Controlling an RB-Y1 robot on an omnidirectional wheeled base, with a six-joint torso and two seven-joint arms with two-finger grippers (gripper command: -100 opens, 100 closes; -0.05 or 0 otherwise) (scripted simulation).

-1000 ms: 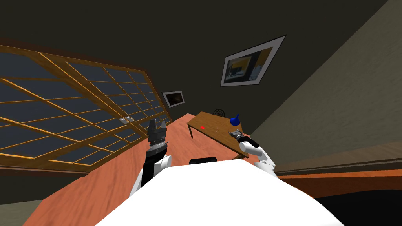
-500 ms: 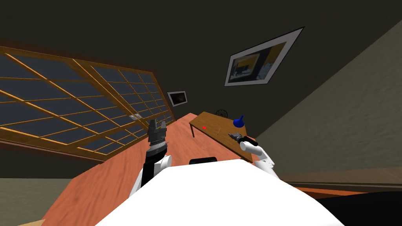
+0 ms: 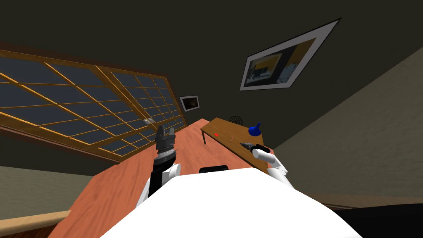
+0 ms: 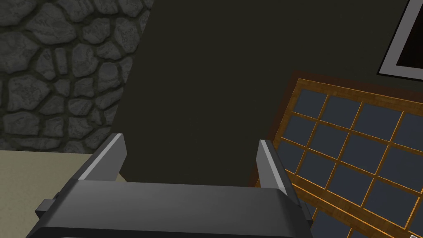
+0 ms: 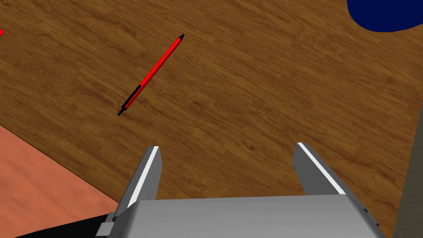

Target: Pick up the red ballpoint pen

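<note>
"Right wrist view first: where is the pen [image 5: 151,74]?"

"Flat on the wooden table [image 5: 268,103], ahead of the right gripper [image 5: 227,147] and apart from it. It sits nearer the finger on the table-edge side. The barrel is red with black at both ends, and it lies aslant to the fingers."

"Is that gripper holding it?"

"No. Its two fingers are spread wide, with bare wood between them."

"What else is on the table?"

"A dark blue thing [image 5: 384,14] lies beyond the other finger, well apart from the pen. In the head view it has a narrow neck pointing up and stands toward the table's far side. A small red speck [image 3: 216,134] lies farther out on the top, also well apart from the pen. Orange-red floor [image 5: 41,173] shows past the table's near edge."

"And the other arm?"

"The left gripper [image 4: 191,139] has its fingers parted and holds nothing. In the head view that arm is raised over the floor, to the left of the table and well apart from it."
</note>
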